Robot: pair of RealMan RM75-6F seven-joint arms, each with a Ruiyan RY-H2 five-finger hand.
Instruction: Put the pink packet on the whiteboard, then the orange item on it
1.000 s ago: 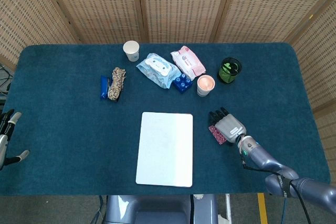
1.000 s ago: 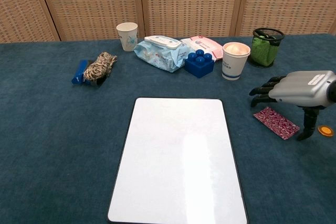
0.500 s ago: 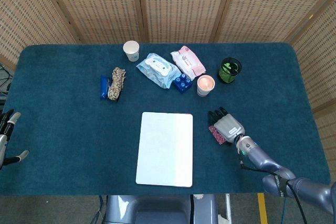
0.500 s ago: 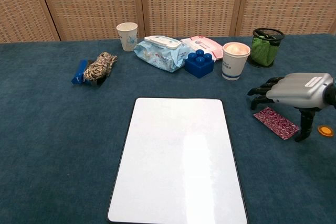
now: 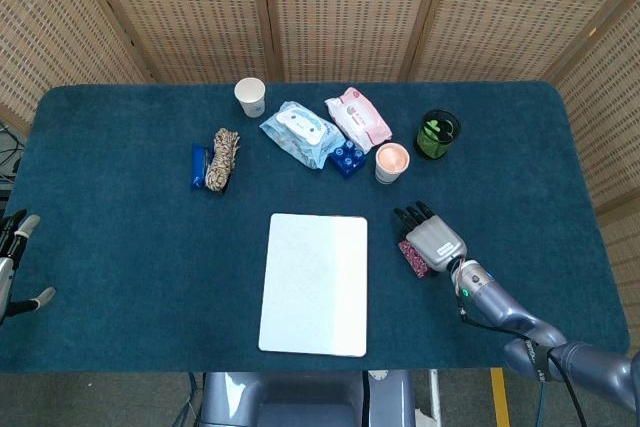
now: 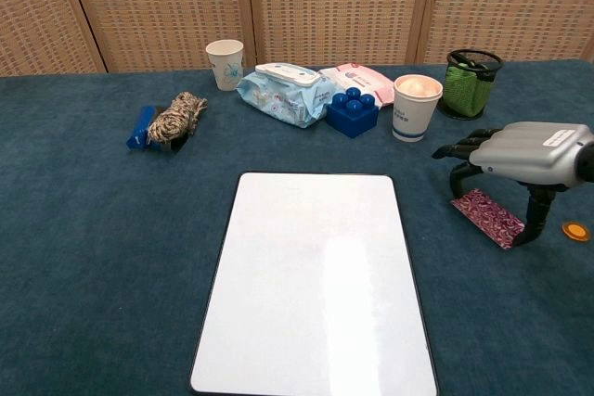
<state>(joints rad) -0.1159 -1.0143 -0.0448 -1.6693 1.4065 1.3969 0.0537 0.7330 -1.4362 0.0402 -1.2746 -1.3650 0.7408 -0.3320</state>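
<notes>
— From the head view, what's changed?
— The right hand (image 5: 432, 239) has nudged toward twelve o'clock over the pink packet (image 5: 413, 258), fingers spread, thumb and finger closing on it. The packet lies at three o'clock of the whiteboard (image 5: 315, 283), just off its edge. The left hand (image 5: 14, 265) sits at the table's nine o'clock edge; its fingers I can't make out.

— And the chest view?
— The hand (image 6: 520, 157) has begun to close; thumb and fingers straddle the packet (image 6: 490, 216). The orange item (image 6: 576, 231) lies at three o'clock, open cloth around the whiteboard (image 6: 316, 285)
</notes>
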